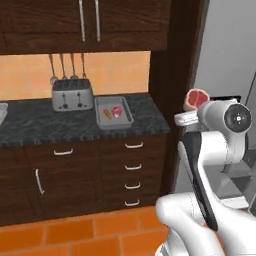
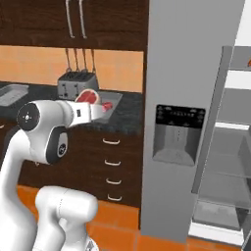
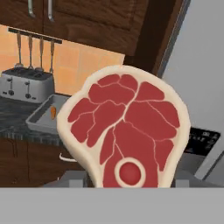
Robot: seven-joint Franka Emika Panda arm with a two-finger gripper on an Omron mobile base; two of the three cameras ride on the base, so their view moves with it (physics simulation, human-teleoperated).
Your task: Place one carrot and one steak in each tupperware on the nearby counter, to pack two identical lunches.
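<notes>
Steak (image 3: 127, 127) upright, tupperware (image 3: 46, 114) and toaster (image 3: 26, 83) possibly behind.

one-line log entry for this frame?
pincer: shut on steak | held in air, right of counter | near tupperware: carrot + steak

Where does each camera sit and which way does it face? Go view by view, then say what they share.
Left base view: behind the arm to its left, facing the counter, toaster and tupperware; white arm rises lower right.
Right base view: behind to its right, facing the fridge; arm rises lower left.
Hand view: on the hand, looking along the gripper past the steak it holds.
Shared: all three show steak, toaster and tupperware.
</notes>
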